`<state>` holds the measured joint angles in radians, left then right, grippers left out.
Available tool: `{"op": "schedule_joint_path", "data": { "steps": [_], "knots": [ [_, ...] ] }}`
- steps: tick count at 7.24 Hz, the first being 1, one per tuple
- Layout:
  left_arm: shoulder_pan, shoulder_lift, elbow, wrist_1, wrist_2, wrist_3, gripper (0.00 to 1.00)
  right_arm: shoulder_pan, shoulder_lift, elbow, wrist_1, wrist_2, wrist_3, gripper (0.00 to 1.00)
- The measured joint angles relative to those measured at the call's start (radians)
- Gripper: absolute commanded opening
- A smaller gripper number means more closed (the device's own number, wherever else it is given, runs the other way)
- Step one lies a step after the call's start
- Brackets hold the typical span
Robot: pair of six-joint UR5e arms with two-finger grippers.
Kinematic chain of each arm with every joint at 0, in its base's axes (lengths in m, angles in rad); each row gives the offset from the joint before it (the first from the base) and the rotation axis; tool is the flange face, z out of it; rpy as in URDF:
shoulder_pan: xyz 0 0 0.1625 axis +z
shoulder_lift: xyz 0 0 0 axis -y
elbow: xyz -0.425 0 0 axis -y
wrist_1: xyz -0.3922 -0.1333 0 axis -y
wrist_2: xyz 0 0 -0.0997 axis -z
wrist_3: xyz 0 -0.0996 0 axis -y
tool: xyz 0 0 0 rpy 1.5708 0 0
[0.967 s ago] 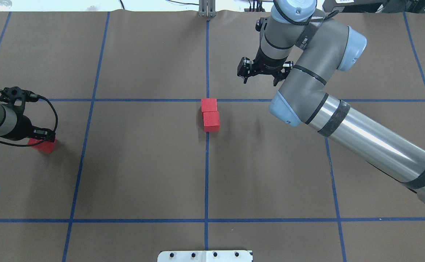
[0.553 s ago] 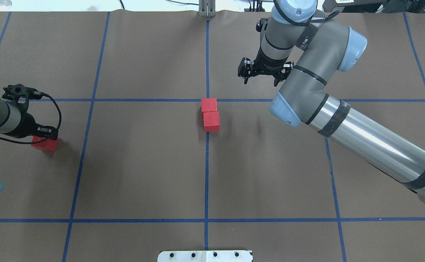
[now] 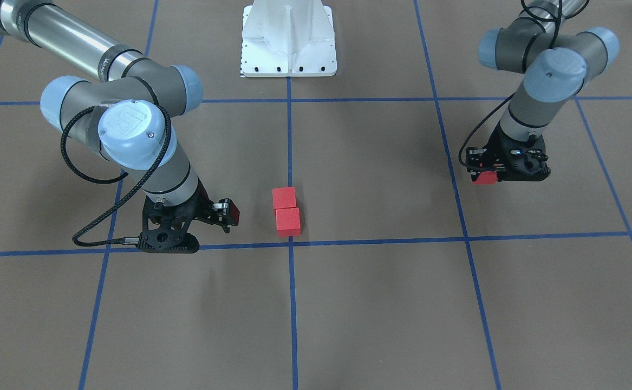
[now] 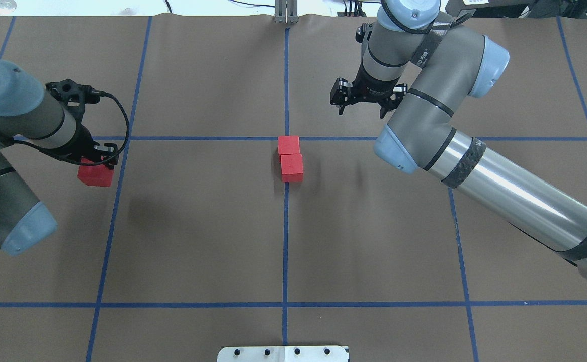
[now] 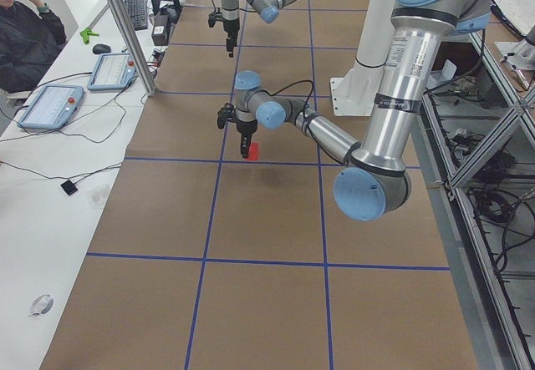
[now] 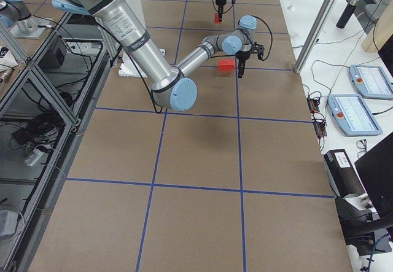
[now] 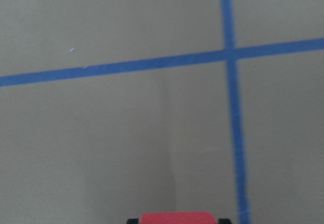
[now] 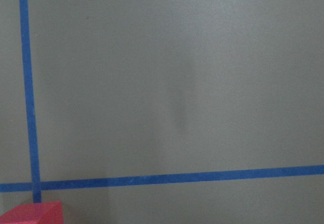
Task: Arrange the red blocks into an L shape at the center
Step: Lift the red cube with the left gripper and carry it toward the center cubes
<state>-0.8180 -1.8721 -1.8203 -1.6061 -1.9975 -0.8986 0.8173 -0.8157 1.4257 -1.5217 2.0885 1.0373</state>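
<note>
Left gripper (image 4: 98,162) is clamped on the third red block (image 4: 95,174), held clear of the table (image 4: 197,241) out at the left for the carry in. Other two red blocks (image 4: 292,167) touch in a line just beside the center (image 3: 290,245) — this one likely goes beside one end to make the L. Right gripper (image 4: 361,104) is spread and empty — parked clear.

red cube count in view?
3 small matte red cubes. The far cube and the near cube touch beside the centre blue tape crossing. The third cube is held by the left gripper, off the surface. None appear hidden.
</note>
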Motion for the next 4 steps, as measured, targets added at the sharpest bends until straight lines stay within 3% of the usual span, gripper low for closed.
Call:
{"op": "schedule_joint_path", "data": {
  "steps": [4],
  "knots": [
    [0.003,-0.204,0.086,0.108,-0.107,-0.365,0.0,0.023,-0.049,0.004,0.036,0.003,-0.072,0.99]
  ]
}}
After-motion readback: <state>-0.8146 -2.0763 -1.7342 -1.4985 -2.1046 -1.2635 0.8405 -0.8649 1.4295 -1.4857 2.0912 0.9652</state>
